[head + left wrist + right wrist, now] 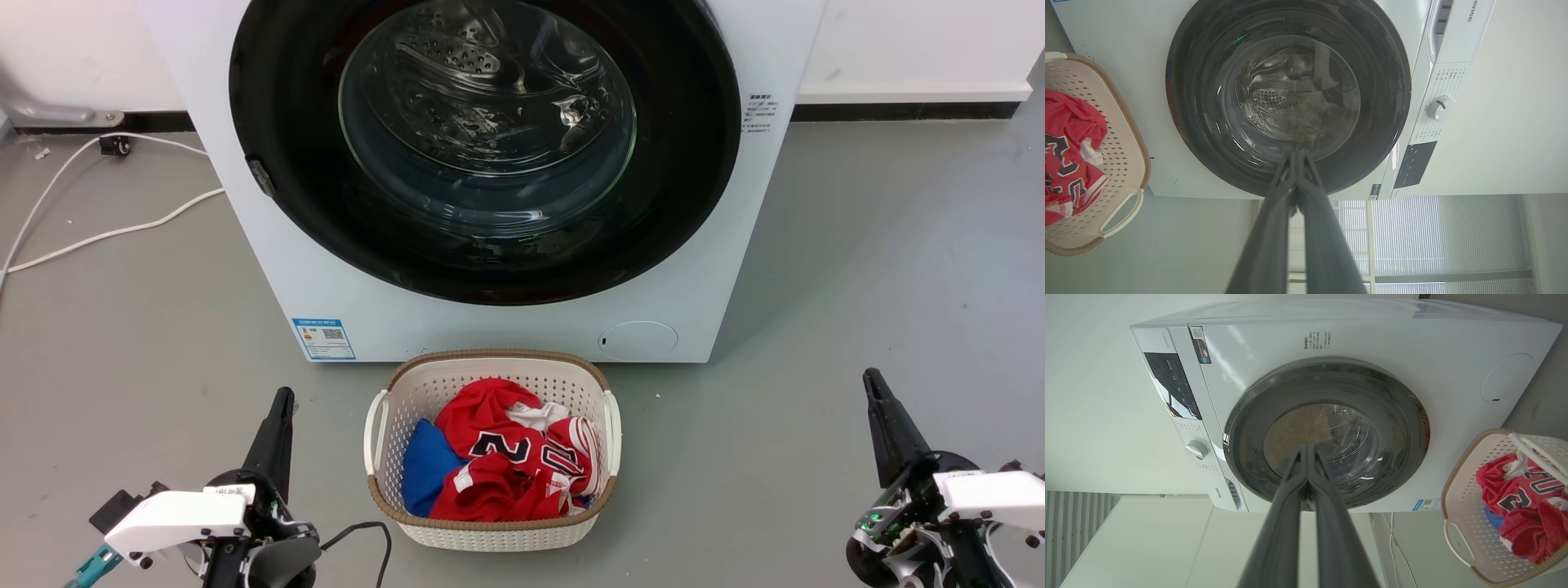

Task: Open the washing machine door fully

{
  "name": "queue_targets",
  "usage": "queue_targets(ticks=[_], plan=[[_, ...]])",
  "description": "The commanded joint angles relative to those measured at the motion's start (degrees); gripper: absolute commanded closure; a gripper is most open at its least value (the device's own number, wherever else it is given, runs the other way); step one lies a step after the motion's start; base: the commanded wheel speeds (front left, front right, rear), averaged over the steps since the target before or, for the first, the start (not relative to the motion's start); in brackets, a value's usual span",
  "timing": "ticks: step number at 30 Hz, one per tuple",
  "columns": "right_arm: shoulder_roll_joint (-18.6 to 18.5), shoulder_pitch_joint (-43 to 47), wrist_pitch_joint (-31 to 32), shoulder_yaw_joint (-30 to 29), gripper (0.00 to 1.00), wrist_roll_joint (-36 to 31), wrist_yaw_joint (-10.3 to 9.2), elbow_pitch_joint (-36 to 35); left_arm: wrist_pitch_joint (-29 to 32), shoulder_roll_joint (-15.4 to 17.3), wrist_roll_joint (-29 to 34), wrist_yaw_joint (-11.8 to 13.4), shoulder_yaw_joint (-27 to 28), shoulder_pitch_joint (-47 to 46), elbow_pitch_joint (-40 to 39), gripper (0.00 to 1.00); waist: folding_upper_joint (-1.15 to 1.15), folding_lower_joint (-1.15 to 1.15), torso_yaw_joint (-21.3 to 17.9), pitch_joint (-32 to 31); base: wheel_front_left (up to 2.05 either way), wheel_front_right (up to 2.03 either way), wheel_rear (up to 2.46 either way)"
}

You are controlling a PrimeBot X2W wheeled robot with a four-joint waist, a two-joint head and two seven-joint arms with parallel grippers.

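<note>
Washing machine door (277,188) is shut, flush w/ the white machine (408,318), straight ahead of both pincers, well apart from them & roughly centred btwn the two. Left pincer (282,404) is closed, fingers pressed together w/ nothing in them, tips aimed twd the door; right pincer (873,388) is the same: closed, empty. Btwn the pincers, just in front of the machine, a white basket (490,363) on the floor (816,286) holds a red jersey (490,465) & sth blue (424,465); a white cable (106,235) lies ahead-left of the left pincer.
</note>
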Motion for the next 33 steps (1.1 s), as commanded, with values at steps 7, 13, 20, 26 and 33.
queue_targets(ticks=[7, 13, 20, 26, 33], plan=[[0.0, 0.6, -0.1, 0.1, 0.0, 0.0, -0.01, 0.9, -0.1, -0.1, 0.0, 0.0, -0.2, 0.6, 0.9, 0.0, 0.0, 0.0, 0.0, 0.0, 0.0, 0.0, 0.0], [0.0, 1.8, -1.6, 0.5, 0.0, -1.1, -0.01, 0.9, -1.6, -0.1, 1.2, 0.0, -1.0, 1.5, -0.1, 0.0, 0.0, 0.0, 0.0, 0.0, 0.0, 0.0, 0.0], [0.1, 2.3, -3.6, -0.3, 0.0, -8.0, 0.0, -0.9, -3.6, -0.1, 8.2, 0.4, -1.1, 1.8, -2.3, 0.0, 0.0, 0.0, 0.0, 0.1, 0.0, 0.0, 0.0], [0.1, 2.9, -5.1, 0.2, 0.0, -17.1, 0.0, -4.4, -5.1, -0.1, 16.7, 2.3, -2.4, 2.0, -5.1, 0.0, 0.0, 0.0, 0.0, 0.3, 0.0, 0.0, 0.0], [0.1, 3.7, -6.8, 1.5, 0.0, -28.0, 0.01, -7.9, -6.9, -0.1, 26.5, 4.5, -4.3, 2.3, -7.5, 0.0, 0.0, 0.0, 0.0, 0.5, 0.0, 0.0, 0.0]])
